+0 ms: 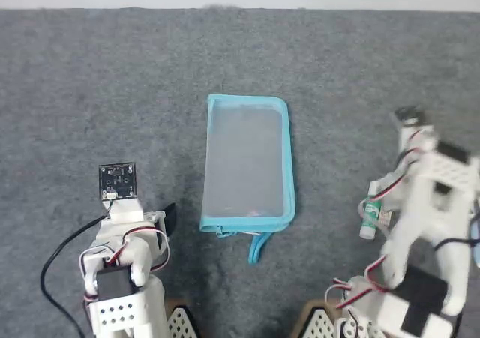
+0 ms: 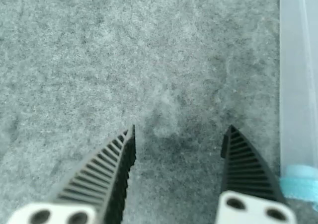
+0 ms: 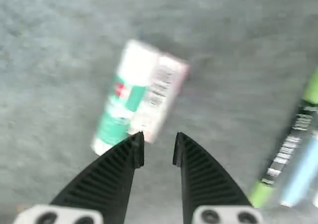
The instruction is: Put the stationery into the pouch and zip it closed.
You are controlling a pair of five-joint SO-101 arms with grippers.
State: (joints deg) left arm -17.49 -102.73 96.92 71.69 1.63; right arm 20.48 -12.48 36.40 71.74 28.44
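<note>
1. The pouch lies flat in the middle of the grey mat, its long sides running away from the arms; it is translucent with a teal rim; a teal strap sticks out from the end nearest the arms; whether its zip is open I cannot tell.
2. The left gripper hangs low over bare mat just beside the pouch, off the long side that faces the left arm and near the strap end; its fingers stand well apart, with nothing between them.
3. The right gripper is well apart from the pouch, off the opposite long side; its jaws are separated by a narrow gap and hold nothing.
4. A green and white glue stick lies on the mat just beyond the right gripper's tips, on the same side of the pouch and outside it; a small white labelled block lies against it.
5. A green pen and a light blue pen lie side by side on the mat near the glue stick, also outside the pouch.
</note>
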